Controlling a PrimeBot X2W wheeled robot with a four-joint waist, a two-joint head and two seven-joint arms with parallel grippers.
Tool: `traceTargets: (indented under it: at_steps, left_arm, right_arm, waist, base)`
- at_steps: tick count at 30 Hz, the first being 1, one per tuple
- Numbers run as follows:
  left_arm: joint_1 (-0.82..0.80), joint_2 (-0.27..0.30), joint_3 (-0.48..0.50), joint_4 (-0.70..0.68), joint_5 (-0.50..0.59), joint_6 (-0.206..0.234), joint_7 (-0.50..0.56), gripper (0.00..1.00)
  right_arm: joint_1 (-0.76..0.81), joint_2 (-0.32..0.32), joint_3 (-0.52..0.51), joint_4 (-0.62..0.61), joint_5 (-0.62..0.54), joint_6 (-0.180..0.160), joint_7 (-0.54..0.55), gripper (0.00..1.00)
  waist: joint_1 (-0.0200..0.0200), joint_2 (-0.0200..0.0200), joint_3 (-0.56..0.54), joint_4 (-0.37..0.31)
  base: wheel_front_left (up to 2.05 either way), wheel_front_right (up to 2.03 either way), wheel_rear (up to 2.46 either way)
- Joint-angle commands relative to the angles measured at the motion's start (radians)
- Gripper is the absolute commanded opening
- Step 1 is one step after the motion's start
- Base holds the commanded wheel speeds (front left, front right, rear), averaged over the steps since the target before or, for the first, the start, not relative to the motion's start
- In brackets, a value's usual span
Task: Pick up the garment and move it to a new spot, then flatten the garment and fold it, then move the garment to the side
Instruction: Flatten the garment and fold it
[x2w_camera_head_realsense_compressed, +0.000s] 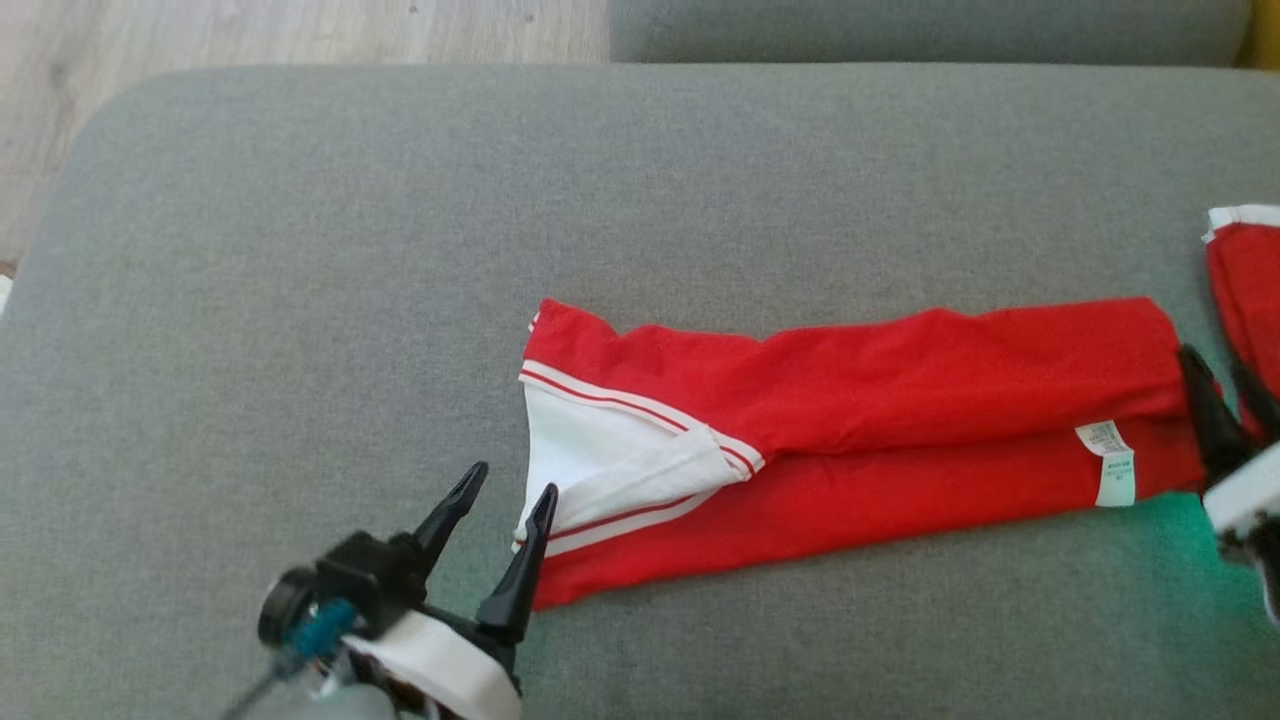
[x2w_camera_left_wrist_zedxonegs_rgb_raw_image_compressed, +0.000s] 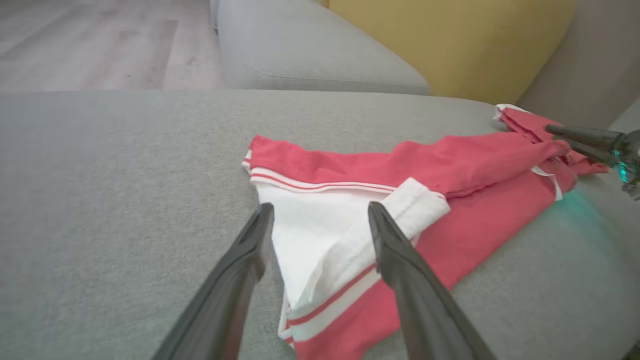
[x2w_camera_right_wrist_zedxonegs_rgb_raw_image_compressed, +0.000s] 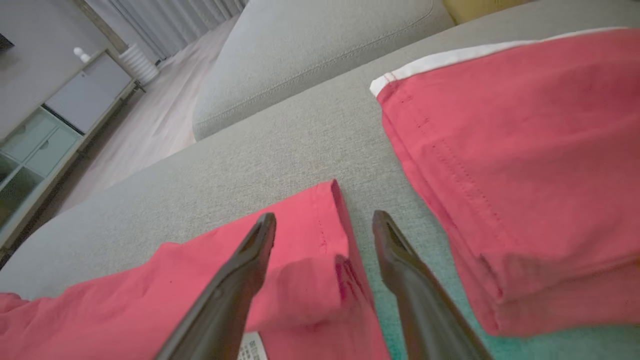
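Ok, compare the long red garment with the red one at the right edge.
Long red garment lies as a narrow strip; right-edge red garment is a thick folded stack. The long one shows a white panel and label; the right-edge one, white trim. Both red, on grey cushion.

A wide grey sofa cushion (x2w_camera_head_realsense_compressed: 300, 300) is spreading across the head view, and a second grey cushion (x2w_camera_head_realsense_compressed: 900, 30) is sitting just behind its far edge, with a pale wooden floor (x2w_camera_head_realsense_compressed: 250, 40) running beyond them to the left. A yellow cushion (x2w_camera_left_wrist_zedxonegs_rgb_raw_image_compressed: 450, 45) is leaning up behind the second grey one, and a folded red cloth with a white edge (x2w_camera_head_realsense_compressed: 1245, 290) is lying at the right end of the wide cushion. Across the floor a low grey cabinet (x2w_camera_right_wrist_zedxonegs_rgb_raw_image_compressed: 60, 110) is standing along the wall, with a white ribbed object (x2w_camera_right_wrist_zedxonegs_rgb_raw_image_compressed: 140, 62) and pale curtains (x2w_camera_right_wrist_zedxonegs_rgb_raw_image_compressed: 165, 15) hanging past it
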Motion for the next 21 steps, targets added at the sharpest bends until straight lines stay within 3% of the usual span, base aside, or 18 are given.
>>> traceTargets:
  at_steps: [1, 4, 10, 15, 21]
  left_arm:
    - [0.001, 0.004, 0.054, -0.005, 0.027, 0.025, -0.015, 1.0]
    - [0.096, -0.097, 0.177, 0.003, 0.095, 0.098, -0.02, 1.0]
    - [0.312, -0.251, 0.401, -0.035, 0.369, 0.133, -0.021, 1.0]
    - [0.394, -0.322, 0.474, -0.049, 0.551, 0.11, -0.021, 1.0]
    - [0.425, -0.377, 0.512, -0.04, 0.657, 0.048, -0.021, 1.0]
  right_arm:
    - [0.045, -0.024, -0.01, -0.013, -0.004, -0.001, -0.033, 1.0]
    - [0.109, -0.001, -0.051, -0.027, 0.005, -0.001, -0.085, 1.0]
    - [0.18, 0.036, -0.133, -0.024, -0.017, -0.001, -0.117, 1.0]
    - [0.143, 0.062, -0.186, 0.036, -0.056, -0.001, -0.097, 1.0]
    - [0.078, 0.09, -0.209, 0.219, -0.14, -0.001, -0.032, 1.0]
  waist:
    - [-0.0001, 0.0, -0.014, 0.005]
    - [-0.0001, 0.0, -0.037, 0.012]
    - [-0.0001, 0.0, -0.076, 0.044]
    - [-0.0001, 0.0, -0.092, 0.09]
    - [-0.0001, 0.0, -0.094, 0.143]
  base:
    - [0.0, 0.0, 0.0]
    - [0.0, 0.0, 0.0]
    - [0.0, 0.0, 0.0]
    - [0.0, 0.0, 0.0]
    - [0.0, 0.0, 0.0]
